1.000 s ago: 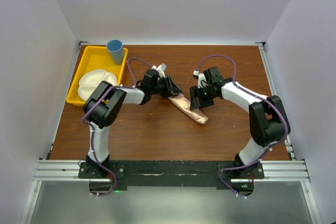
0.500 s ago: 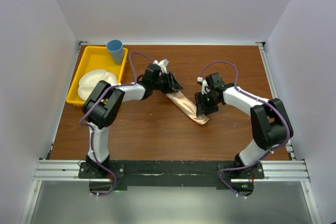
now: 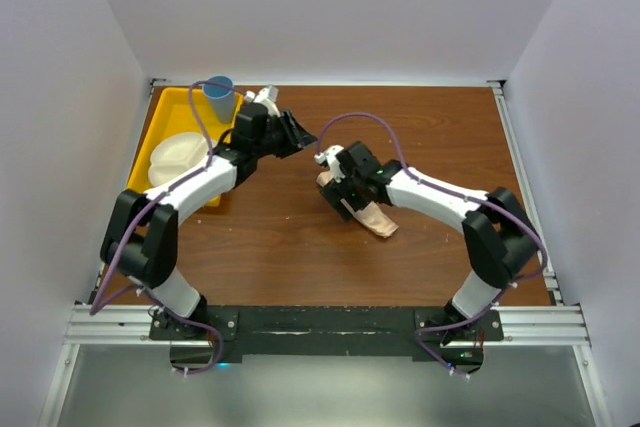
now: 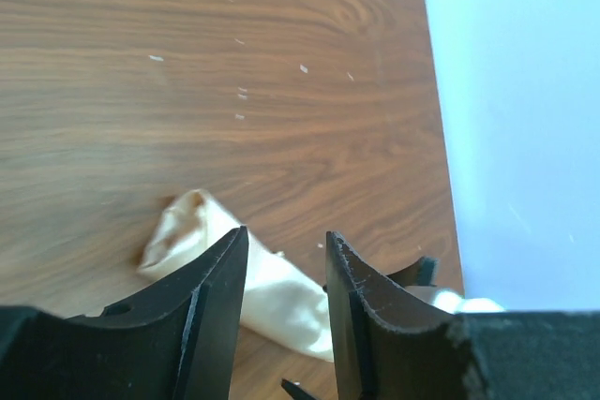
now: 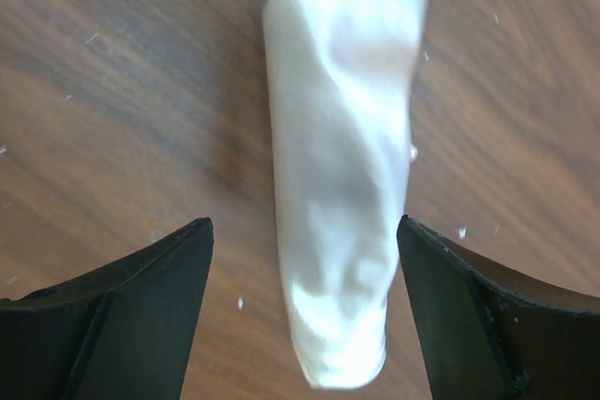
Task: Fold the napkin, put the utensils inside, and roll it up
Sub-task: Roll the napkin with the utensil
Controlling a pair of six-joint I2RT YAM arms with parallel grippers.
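The napkin (image 3: 372, 217) lies rolled into a slim peach tube, slanting across the middle of the table. In the right wrist view the rolled napkin (image 5: 342, 185) runs up between my spread jaws, touching neither. My right gripper (image 3: 335, 175) (image 5: 305, 224) is open and straddles the roll's upper-left end. My left gripper (image 3: 300, 132) (image 4: 286, 241) hovers apart to the upper left, its jaws partly open with nothing between them. Beyond those fingers the napkin (image 4: 262, 288) shows on the wood. The utensils are hidden.
A yellow tray (image 3: 165, 112) sits at the back left, holding a white divided plate (image 3: 178, 157) and a blue cup (image 3: 219, 92). White walls close in the left, back and right sides of the table.
My left gripper has pulled off the roll and back toward the tray. My right gripper has swung left along the roll to its upper-left end, and its jaws have spread wider.
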